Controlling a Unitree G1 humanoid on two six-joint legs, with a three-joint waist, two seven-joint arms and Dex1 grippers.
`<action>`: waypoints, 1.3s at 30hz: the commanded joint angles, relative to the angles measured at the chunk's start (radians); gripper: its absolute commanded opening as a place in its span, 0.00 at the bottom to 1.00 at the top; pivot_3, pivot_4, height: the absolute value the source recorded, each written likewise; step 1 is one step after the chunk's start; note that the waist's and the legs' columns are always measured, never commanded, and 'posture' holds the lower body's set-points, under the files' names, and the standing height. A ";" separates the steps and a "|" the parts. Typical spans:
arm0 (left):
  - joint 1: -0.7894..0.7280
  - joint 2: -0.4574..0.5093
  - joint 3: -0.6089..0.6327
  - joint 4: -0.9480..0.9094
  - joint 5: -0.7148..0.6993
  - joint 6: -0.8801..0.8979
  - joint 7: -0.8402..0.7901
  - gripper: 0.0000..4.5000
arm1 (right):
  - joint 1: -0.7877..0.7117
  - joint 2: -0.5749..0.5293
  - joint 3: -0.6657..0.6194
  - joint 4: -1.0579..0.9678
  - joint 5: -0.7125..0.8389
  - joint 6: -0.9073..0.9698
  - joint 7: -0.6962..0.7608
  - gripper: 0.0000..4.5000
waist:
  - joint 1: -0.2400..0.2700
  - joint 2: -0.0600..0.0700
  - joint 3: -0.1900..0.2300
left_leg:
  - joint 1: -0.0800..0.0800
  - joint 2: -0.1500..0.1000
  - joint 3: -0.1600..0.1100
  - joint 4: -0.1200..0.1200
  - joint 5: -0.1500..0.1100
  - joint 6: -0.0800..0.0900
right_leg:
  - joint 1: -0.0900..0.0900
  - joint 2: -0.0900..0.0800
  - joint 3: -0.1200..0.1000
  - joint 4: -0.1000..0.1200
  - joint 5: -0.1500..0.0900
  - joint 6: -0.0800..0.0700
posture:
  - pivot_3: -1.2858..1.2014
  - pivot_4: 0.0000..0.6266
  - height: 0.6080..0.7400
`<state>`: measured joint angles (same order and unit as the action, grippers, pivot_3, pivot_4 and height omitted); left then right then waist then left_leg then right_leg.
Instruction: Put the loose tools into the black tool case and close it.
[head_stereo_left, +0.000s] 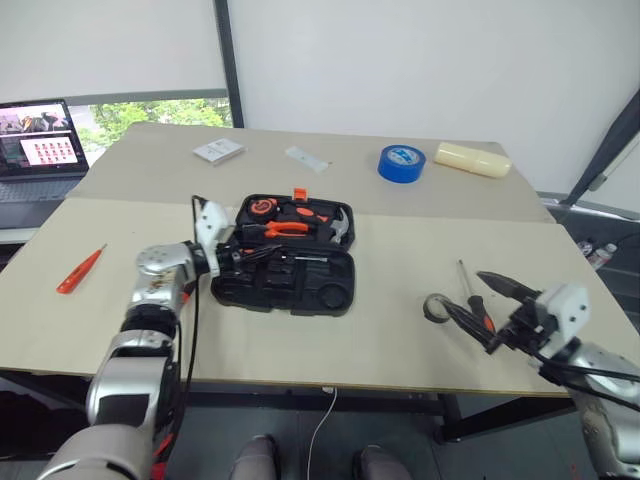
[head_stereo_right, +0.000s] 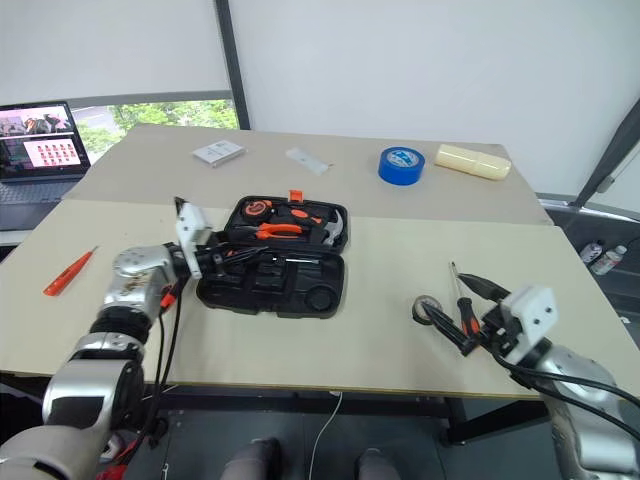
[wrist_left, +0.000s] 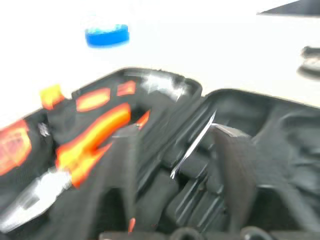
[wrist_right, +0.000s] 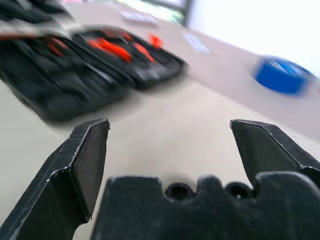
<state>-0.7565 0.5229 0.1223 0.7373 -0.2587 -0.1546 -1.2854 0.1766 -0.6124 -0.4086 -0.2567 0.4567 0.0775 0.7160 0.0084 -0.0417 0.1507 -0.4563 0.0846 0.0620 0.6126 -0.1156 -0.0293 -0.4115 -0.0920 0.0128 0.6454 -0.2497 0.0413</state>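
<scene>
— Three loose tools at least lie outside the case (head_stereo_left: 285, 265), by the robot's count. The case sits open and flat in the middle of the table (head_stereo_left: 150, 330), its orange latch at the far rim.

— What is in it?

— Pliers (head_stereo_left: 285, 229) and a hammer (head_stereo_left: 335, 228) fill the far half, but those are not the robot's job. In the near half a thin metal shaft (wrist_left: 192, 147) shows in one recess, probably a screwdriver already placed. The blur leaves that unsure, and the utility knife cannot be made out.

— And the left gripper (head_stereo_left: 250, 255)?

— It hangs over the case's left end, fingers (wrist_left: 235, 175) apart, gripping nothing. The shaft lies between them untouched.

— What remains?

— To the right of the case, well apart from it, a black-and-orange screwdriver (head_stereo_left: 475, 300) and the small tape roll (head_stereo_left: 437, 307) lie just beside each other. The right gripper (head_stereo_left: 487, 305) is at them, jaws spread wide and empty. Far to the left of the case lies the red screwdriver (head_stereo_left: 80, 269), untouched.

— So roughly where does the task stand?

— Early to middle, as a judgement. Those three pieces need carrying in, the knife needs accounting for, and the case is not yet shut or latched.
</scene>
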 joint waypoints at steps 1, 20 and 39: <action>0.213 0.049 0.006 -0.360 -0.118 0.129 -0.065 0.95 | 0.132 0.020 -0.110 -0.064 -0.075 0.082 -0.142 1.00 | -0.003 0.001 -0.001 | 0.002 0.000 0.000 -0.001 0.000 0.000 | 0.002 0.000 0.000 0.000 -0.001 -0.001 | 0.52 0.24 1.00; 0.688 0.138 0.082 -0.913 -0.366 0.332 -0.013 1.00 | -0.047 -0.175 0.024 -0.046 0.007 0.634 -0.174 1.00 | -0.026 0.010 -0.001 | 0.017 0.000 0.002 -0.005 -0.006 -0.009 | 0.007 -0.005 0.000 -0.005 -0.011 -0.007 | 0.52 0.24 1.00; 0.664 0.109 0.060 -0.980 -0.373 0.332 0.068 1.00 | -0.387 -0.160 0.164 0.151 -0.091 0.902 -0.280 0.21 | 0.004 0.008 -0.001 | 0.007 -0.002 0.000 0.001 -0.010 0.006 | 0.008 0.000 0.003 -0.004 -0.015 -0.006 | 0.52 0.24 1.00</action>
<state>-0.0824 0.6327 0.1518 -0.2036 -0.6095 0.1813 -1.2367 -0.2189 -0.7709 -0.1940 -0.0753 0.3678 0.9693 0.4502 0.0125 -0.0333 0.1499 -0.4498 0.0830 0.0618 0.6138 -0.1252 -0.0230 -0.4038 -0.0924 0.0154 0.6412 -0.2654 0.0362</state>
